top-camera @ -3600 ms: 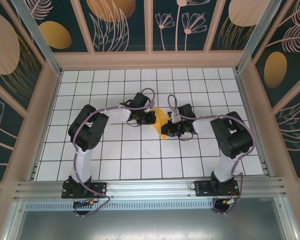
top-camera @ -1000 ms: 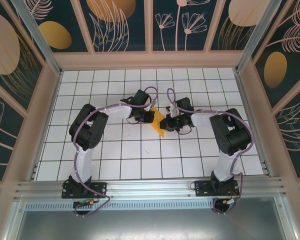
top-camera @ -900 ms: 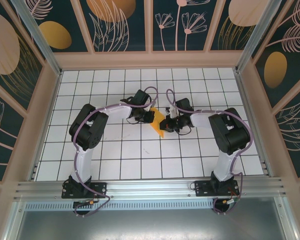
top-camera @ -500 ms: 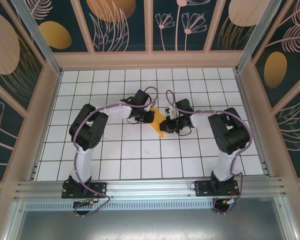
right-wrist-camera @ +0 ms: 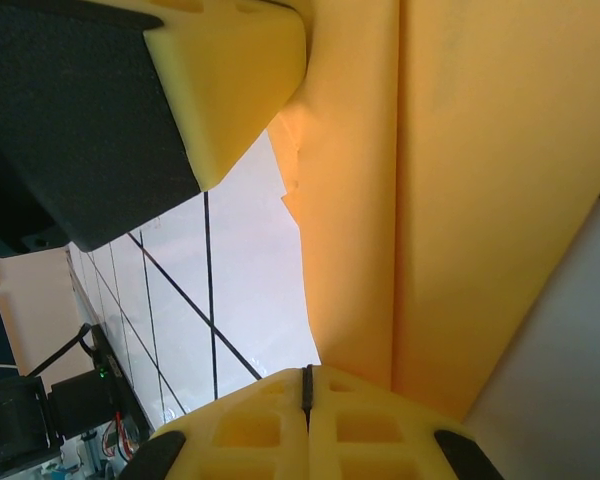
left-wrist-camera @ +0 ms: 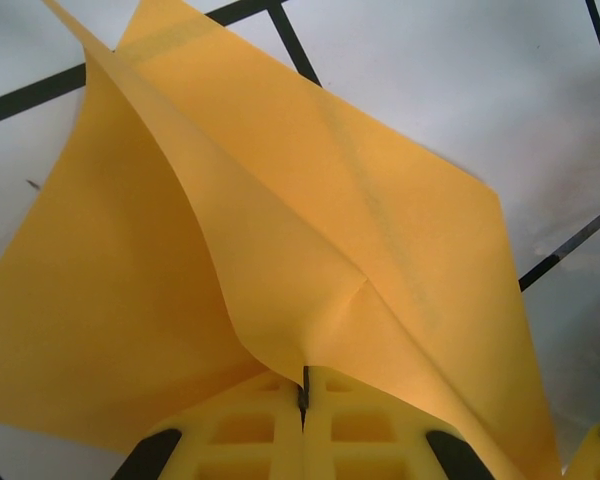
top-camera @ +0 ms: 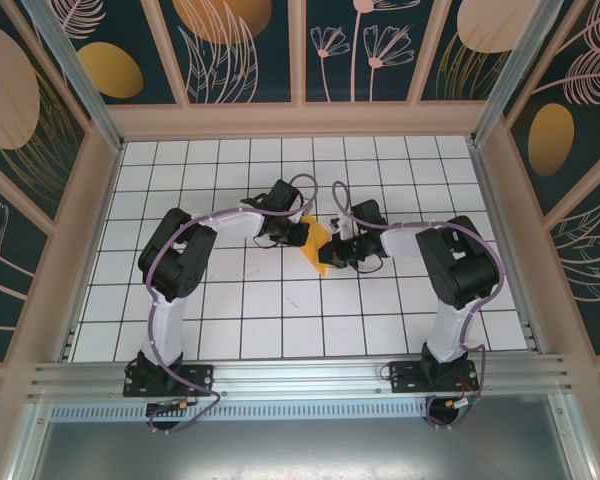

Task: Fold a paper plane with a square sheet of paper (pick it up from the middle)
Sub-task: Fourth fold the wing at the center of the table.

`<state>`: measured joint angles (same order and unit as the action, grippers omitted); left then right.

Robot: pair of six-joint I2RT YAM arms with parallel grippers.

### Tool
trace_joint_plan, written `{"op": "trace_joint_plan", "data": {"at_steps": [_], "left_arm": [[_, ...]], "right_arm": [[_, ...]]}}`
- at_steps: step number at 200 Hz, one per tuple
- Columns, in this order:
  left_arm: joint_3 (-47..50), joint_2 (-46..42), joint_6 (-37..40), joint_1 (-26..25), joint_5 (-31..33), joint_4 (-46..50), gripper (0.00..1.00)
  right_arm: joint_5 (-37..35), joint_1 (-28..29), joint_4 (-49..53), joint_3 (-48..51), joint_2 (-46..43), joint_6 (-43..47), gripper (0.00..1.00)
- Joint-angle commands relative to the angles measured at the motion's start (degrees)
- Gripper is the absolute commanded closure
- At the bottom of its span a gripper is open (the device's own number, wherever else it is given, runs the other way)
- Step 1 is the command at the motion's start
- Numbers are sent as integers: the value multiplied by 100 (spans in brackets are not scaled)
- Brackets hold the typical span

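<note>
1. Left jaws, closed tight, pinch the left edge of the orange-yellow paper, where a raised flap arches beside a centre crease.
2. The half-folded sheet sits between the two arms over the middle of the gridded worktop, its long axis running far to near.
3. Right jaws, likewise closed, appear to nip the sheet's right side, and are slightly nearer the front than the left ones.

Thin matt paper sheet, glossy white table, brushed metal rail
</note>
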<state>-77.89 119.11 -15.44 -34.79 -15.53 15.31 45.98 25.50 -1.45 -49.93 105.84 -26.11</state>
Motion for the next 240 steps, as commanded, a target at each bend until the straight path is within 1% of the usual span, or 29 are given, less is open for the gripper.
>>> {"op": "trace_joint_plan", "data": {"at_steps": [1,60,106,128,133,141,155,163,175,183,200,207,213,223,231,240], "left_arm": [[126,-178,105,47,251,247,100],[204,-202,-3,50,209,148,100],[256,-252,-60,46,364,117,100],[234,-328,-248,51,317,58,100],[207,-368,-309,60,271,53,97],[187,-459,-445,68,262,6,86],[119,-623,-664,98,229,-36,83],[69,-716,-792,114,202,-54,73],[50,-848,-980,130,231,-109,69],[76,-967,-1093,144,297,-155,61],[132,-1136,-1294,147,481,-123,59],[173,-1206,-1423,141,604,-88,57],[224,-1292,-1585,144,657,-69,58],[426,-1478,-1869,150,520,-248,60],[641,-1670,-2115,141,303,-513,66],[983,-1890,-2508,147,-28,-1084,73]], "right_arm": [[69,101,-164,114,126,-95,93],[-2,213,-391,248,387,-237,93],[-24,228,-479,340,477,-343,93],[-507,260,-91,274,596,-371,95],[-562,255,-71,289,614,-407,96],[-656,262,-52,310,635,-466,97],[-782,272,-22,326,657,-526,98],[-821,279,-32,326,670,-544,99],[-849,296,-65,328,673,-570,99],[-845,306,-66,303,662,-575,99],[-882,350,-26,237,661,-568,99],[-896,364,-3,209,672,-553,99],[-897,374,-3,196,666,-553,99],[-897,386,-16,182,667,-562,99],[-913,394,-14,173,670,-562,99],[-928,403,-34,177,662,-562,99]]}}
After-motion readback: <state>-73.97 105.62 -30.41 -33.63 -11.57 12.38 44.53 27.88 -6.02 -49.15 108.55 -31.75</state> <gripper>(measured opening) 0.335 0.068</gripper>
